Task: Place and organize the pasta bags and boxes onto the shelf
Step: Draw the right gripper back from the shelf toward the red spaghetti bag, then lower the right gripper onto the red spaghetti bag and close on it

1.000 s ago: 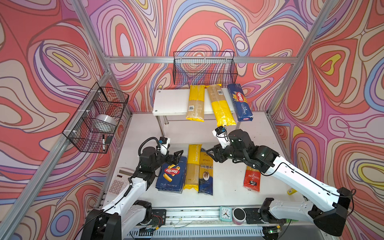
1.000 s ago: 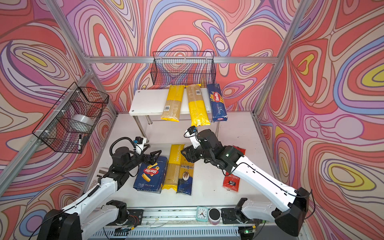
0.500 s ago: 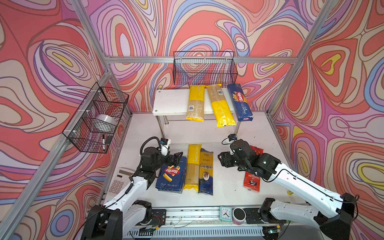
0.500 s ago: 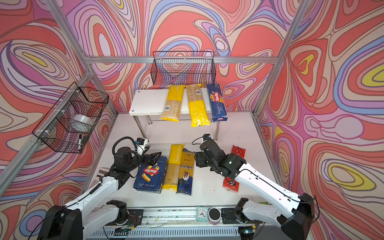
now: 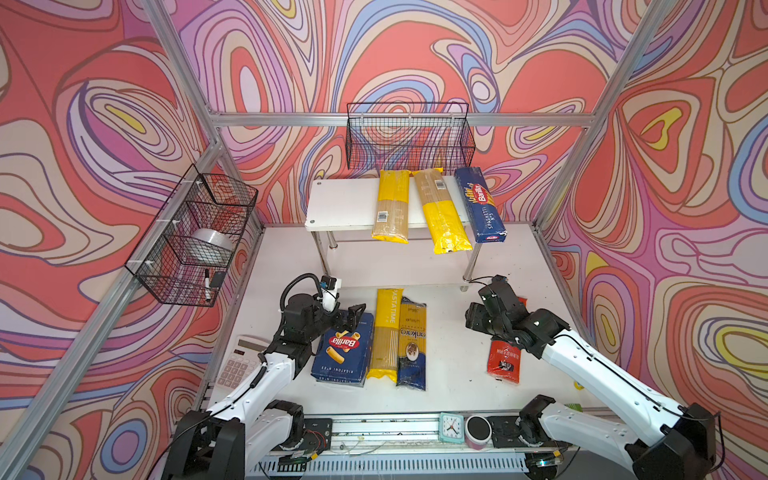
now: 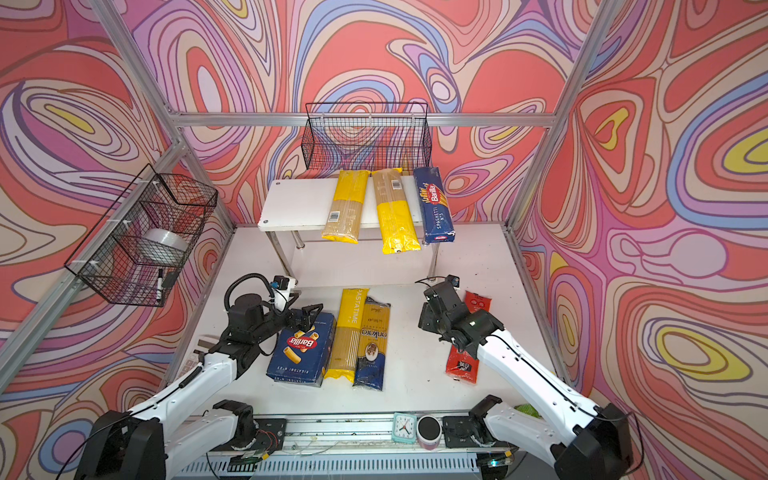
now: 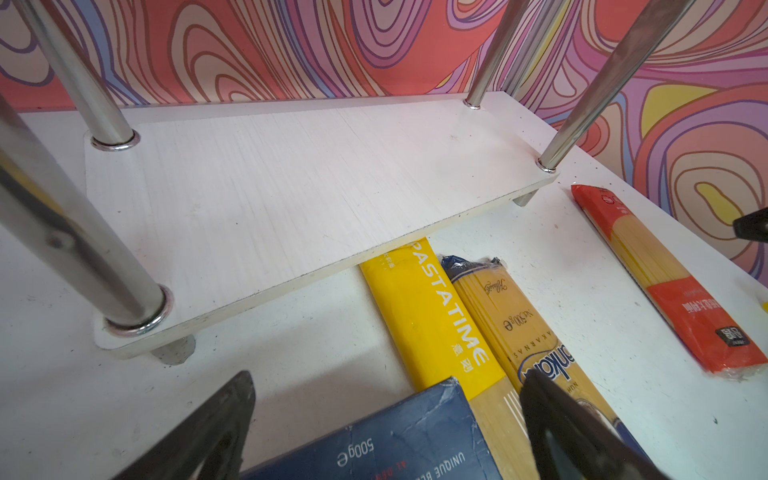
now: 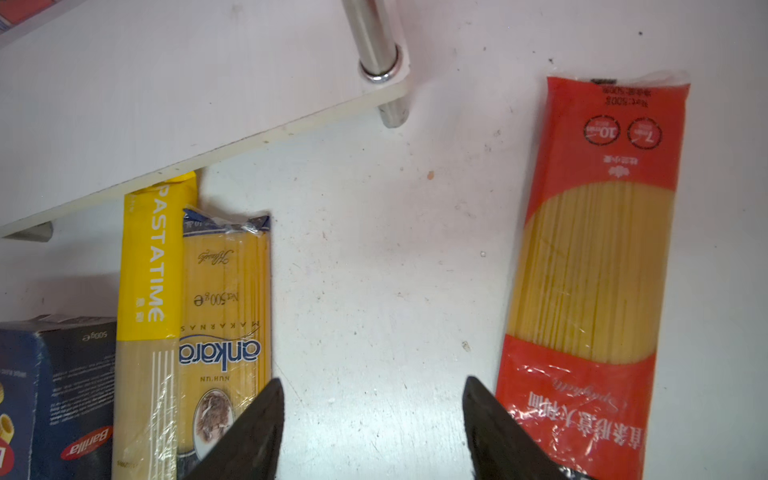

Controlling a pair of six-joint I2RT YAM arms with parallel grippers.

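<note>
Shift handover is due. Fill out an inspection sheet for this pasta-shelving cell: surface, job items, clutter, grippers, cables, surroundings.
Surface: white table, dark specks, no spill seen.
Job's things: top board holds two yellow bags and the Spaghetti box; lower board bare. On the table, rigatoni box, PASTATIME bag and dark blue bag lie side by side; red bag lies apart.
Clutter: calculator at the table's left edge; clock and dark-topped cup on the front rail.
Grippers: left gripper open over the rigatoni box's far end; right gripper open, nothing held, above bare table.
Cables: black loop at the left wrist; thin lead at the right wrist; no snag seen.
Surroundings: patterned walls, aluminium frame, back wire basket; side basket with tape roll and marker.
</note>
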